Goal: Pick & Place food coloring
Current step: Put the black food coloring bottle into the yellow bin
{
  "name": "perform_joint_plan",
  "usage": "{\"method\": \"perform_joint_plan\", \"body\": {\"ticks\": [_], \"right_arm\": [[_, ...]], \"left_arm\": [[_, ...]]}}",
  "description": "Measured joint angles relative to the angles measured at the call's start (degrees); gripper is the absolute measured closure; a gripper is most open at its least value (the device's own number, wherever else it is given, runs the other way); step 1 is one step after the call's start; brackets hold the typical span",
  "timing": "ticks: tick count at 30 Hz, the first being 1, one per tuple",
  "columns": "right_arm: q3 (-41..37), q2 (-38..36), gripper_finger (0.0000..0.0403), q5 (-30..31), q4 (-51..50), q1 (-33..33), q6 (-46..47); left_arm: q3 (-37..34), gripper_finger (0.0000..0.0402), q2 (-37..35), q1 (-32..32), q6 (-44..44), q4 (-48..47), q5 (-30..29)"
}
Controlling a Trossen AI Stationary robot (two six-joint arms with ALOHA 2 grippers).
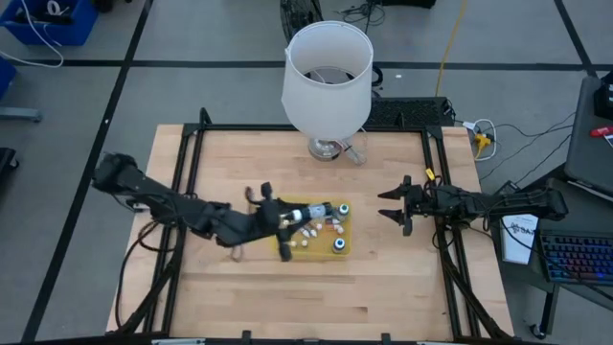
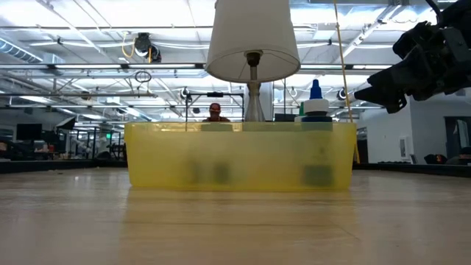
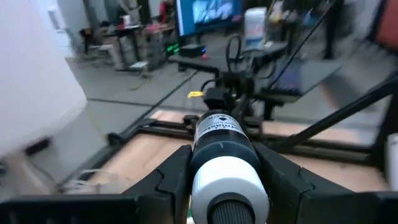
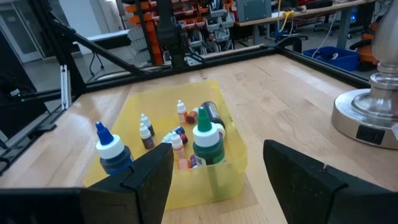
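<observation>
My left gripper (image 1: 308, 212) is shut on a food coloring bottle (image 3: 219, 144) with a dark body, a white band and a ribbed cap. It holds the bottle level above the left part of the yellow tray (image 1: 347, 251). Several more food coloring bottles stand or lie in the tray: a green-capped one (image 4: 204, 140), a blue-capped one (image 4: 109, 149) and small whitish ones (image 4: 179, 146). My right gripper (image 1: 391, 206) hovers open to the right of the tray, facing it, with nothing between its fingers. The left gripper is out of the low view. My left gripper pinches the bottle's dark body between its two fingers (image 3: 177, 171). The bottle lies along the fingers, cap toward the wrist and dark body pointing toward the table's right side. It is about level and lifted clear above the tray.
A lamp with a large white shade (image 1: 328, 62) stands on a metal base (image 1: 331, 149) at the table's far edge, behind the tray. A black frame (image 1: 436, 172) runs along the table's sides. Bare wood (image 1: 316, 297) lies in front of the tray.
</observation>
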Motion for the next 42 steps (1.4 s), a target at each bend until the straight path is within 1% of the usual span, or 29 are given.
{"method": "perform_joint_plan", "body": {"ticks": [2,3,5,7,10,13,15,19,21,23,26,28,36,42], "right_arm": [[0.00,0.06,0.0165,0.00,-0.06,0.02,0.00],[0.00,0.04,0.0165,0.00,-0.06,0.01,0.00],[0.00,0.07,0.0165,-0.01,-0.05,0.01,0.00],[0.00,0.04,0.0165,0.00,-0.04,0.02,0.00],[0.00,0.04,0.0165,0.00,-0.15,0.00,0.00],[0.00,0.04,0.0165,0.00,-0.13,0.02,0.00],[0.00,0.04,0.0165,0.00,-0.06,0.01,0.00],[0.00,0.11,0.0165,0.00,-0.15,0.02,0.00],[0.00,0.11,0.0165,0.00,-0.12,0.02,0.00],[0.00,0.10,0.0165,0.00,-0.10,0.01,0.00],[0.00,0.18,0.0165,0.00,-0.06,0.01,0.00],[0.00,0.19,0.0165,0.00,-0.05,0.01,0.00],[0.00,0.19,0.0165,0.00,-0.06,0.00,0.00],[0.00,0.20,0.0165,0.00,-0.05,0.01,0.00]], "left_arm": [[-7.26,0.0256,-3.83,0.42,-2.75,5.44,2.41],[-9.95,0.0256,-5.67,0.62,-6.49,5.44,2.23],[-12.92,0.0256,-9.14,1.08,-16.04,1.28,1.96],[-13.26,0.0256,-11.78,1.31,-25.28,-5.87,2.46],[-10.14,0.0256,-12.44,1.29,-34.68,-18.20,3.40],[-5.48,0.0256,-10.89,1.24,-39.89,-28.22,5.98],[-2.13,0.0256,-8.60,1.40,-42.79,-33.13,7.79],[3.08,0.0256,-2.53,1.64,-50.07,-46.56,12.21],[5.06,0.0256,0.36,2.19,-55.00,-53.77,15.26],[6.54,0.0256,3.45,3.08,-59.14,-58.22,18.63],[7.15,0.0256,7.46,4.33,-62.16,-61.98,22.49],[7.31,0.0256,9.25,5.04,-62.24,-61.95,24.29],[7.39,0.0257,13.69,6.91,-62.73,-61.82,28.88],[7.39,0.0257,16.57,7.98,-63.95,-61.18,30.44]]}}
